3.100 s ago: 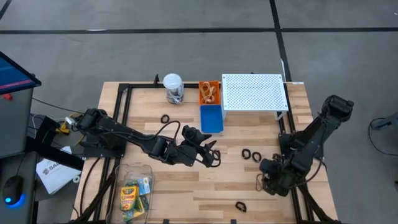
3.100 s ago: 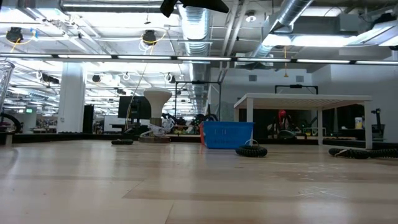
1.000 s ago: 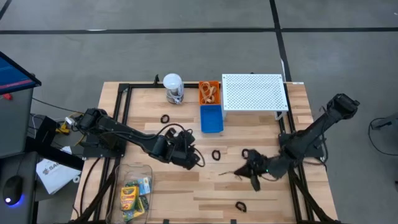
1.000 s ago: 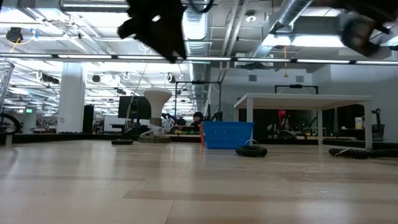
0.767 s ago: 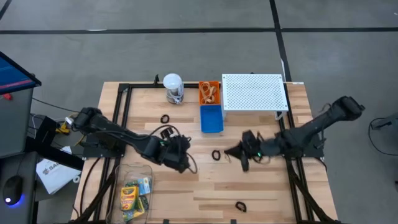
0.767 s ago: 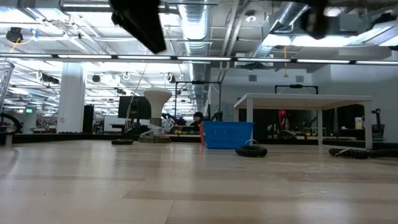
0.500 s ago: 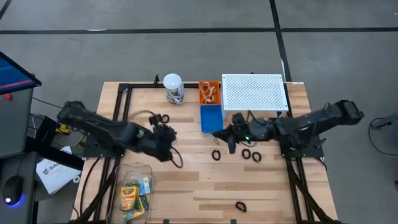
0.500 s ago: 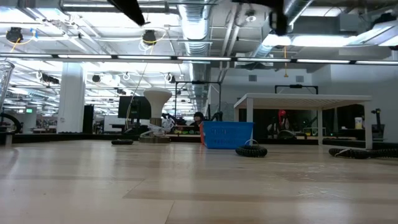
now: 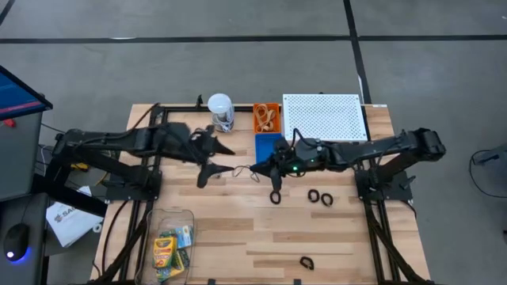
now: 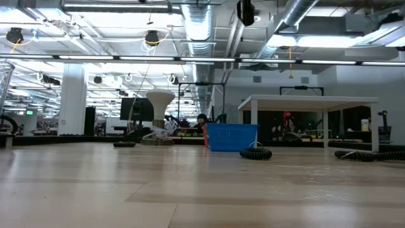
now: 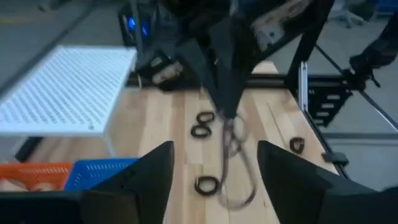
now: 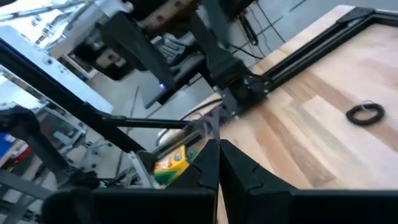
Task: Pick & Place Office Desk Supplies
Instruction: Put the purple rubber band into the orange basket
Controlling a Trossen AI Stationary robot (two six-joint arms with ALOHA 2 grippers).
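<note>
Nearby, blue bin, black clip, jar

Desk supplies scattered about.
Crayon boxes lie together near the front edge; black ring clips dot the desk; a rubber band dangles mid-air.

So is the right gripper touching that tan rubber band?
Touching: the left wrist view shows the right gripper pinching the rubber band, which dangles from its tips.

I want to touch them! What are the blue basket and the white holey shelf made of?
The blue basket looks like plastic: one solid bright colour with thin walls. The white shelf looks like painted metal, judging by its flat sheet full of tiny, even holes, though it could be plastic.
</note>
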